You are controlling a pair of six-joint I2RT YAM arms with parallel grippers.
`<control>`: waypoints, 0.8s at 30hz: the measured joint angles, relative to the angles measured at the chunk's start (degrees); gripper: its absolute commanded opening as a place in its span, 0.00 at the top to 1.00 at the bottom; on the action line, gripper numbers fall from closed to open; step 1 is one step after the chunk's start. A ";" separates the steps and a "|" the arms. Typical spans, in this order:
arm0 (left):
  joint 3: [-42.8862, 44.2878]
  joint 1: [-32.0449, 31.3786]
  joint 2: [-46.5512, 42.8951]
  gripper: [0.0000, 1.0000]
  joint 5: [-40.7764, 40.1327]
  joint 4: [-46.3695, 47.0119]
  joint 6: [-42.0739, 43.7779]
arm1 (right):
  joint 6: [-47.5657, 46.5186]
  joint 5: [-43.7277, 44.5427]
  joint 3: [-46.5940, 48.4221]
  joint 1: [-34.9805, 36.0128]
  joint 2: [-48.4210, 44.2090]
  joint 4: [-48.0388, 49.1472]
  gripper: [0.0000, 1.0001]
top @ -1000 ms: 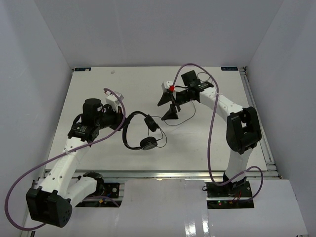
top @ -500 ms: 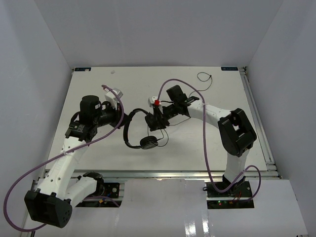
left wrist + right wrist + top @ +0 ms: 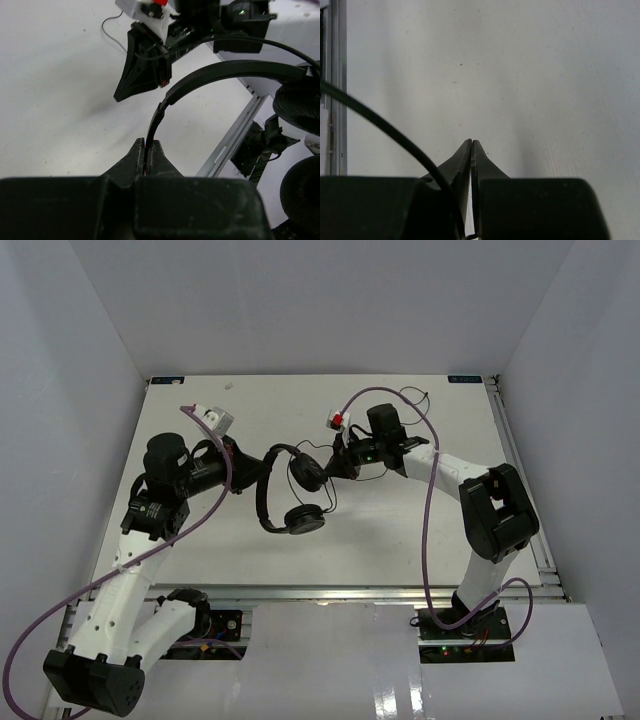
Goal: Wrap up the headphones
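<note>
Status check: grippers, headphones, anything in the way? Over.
Left gripper shut on headband. Right gripper shut on cord. Headphones held between both arms. No obstruction seen.

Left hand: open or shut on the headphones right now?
Shut on the headphones: the left wrist view shows the left hand with both fingers pinched against the thin headband.

Bright, even overhead light; faint soft shadows around the headphones (image 3: 303,519); blurred wrist-view foregrounds.
</note>
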 measured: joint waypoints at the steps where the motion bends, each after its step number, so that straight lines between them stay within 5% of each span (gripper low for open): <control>1: -0.03 0.00 -0.16 1.00 0.58 1.12 -0.88 | 0.64 0.51 -0.62 -0.14 -0.37 0.27 0.92; 24: 2.87 0.00 -1.70 1.00 2.13 10.32 -8.98 | 2.90 8.21 -6.78 -1.15 -1.14 -1.59 0.92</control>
